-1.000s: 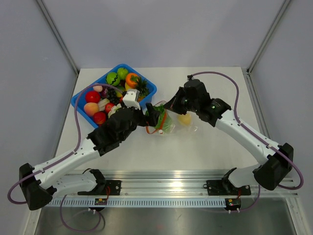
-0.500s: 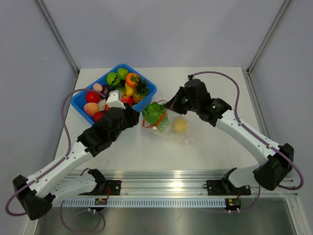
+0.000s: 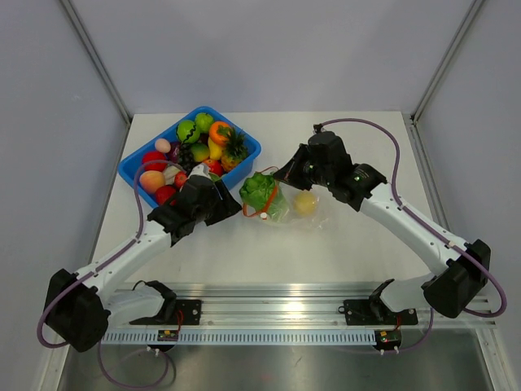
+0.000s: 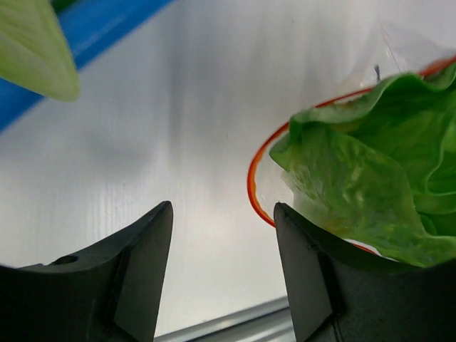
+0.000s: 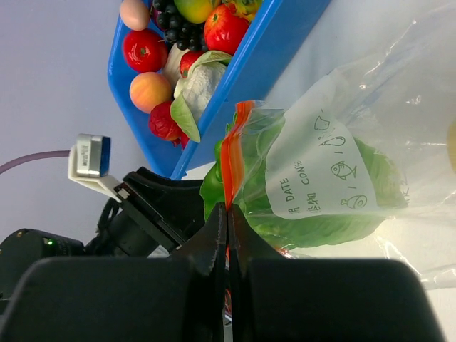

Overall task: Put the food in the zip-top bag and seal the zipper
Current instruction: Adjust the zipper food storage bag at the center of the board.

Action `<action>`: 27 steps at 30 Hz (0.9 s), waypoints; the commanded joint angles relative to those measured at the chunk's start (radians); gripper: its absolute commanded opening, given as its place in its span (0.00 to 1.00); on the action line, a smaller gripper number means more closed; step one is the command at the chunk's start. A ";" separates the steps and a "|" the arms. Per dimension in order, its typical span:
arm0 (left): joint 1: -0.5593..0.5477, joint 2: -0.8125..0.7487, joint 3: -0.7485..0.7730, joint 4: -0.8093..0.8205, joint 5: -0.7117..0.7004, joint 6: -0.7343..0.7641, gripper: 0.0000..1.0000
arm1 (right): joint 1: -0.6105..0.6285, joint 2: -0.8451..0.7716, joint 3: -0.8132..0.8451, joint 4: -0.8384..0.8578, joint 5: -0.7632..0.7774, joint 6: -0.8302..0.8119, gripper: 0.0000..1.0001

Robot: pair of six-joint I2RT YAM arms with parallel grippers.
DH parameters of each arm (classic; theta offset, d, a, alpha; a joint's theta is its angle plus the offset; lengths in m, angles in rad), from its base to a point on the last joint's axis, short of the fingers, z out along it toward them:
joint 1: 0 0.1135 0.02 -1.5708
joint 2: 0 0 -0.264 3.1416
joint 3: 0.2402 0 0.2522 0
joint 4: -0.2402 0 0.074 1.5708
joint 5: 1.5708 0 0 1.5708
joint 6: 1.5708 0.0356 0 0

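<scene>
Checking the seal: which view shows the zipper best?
Right wrist: the zipper shows close up, pinched between the right fingers. Left wrist catches one curved stretch; top external only a thin orange loop.

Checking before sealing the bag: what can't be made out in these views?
Top view: fingertips of the right tool, hidden under its wrist; slider on the zipper, too small.
Left wrist view: most of the lettuce and zip-top bag, cut off by the right edge.
Right wrist view: the yellow piece, cut off by the right edge.
</scene>
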 commanded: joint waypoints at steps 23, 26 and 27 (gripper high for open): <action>0.010 0.187 0.055 0.214 0.230 -0.022 0.23 | -0.009 -0.039 0.015 0.030 -0.009 -0.013 0.00; 0.010 0.201 0.092 0.202 0.227 0.000 0.13 | -0.012 -0.045 0.001 0.031 -0.009 -0.010 0.00; 0.010 0.213 0.099 0.202 0.230 0.004 0.11 | -0.013 -0.049 0.000 0.028 -0.007 -0.008 0.00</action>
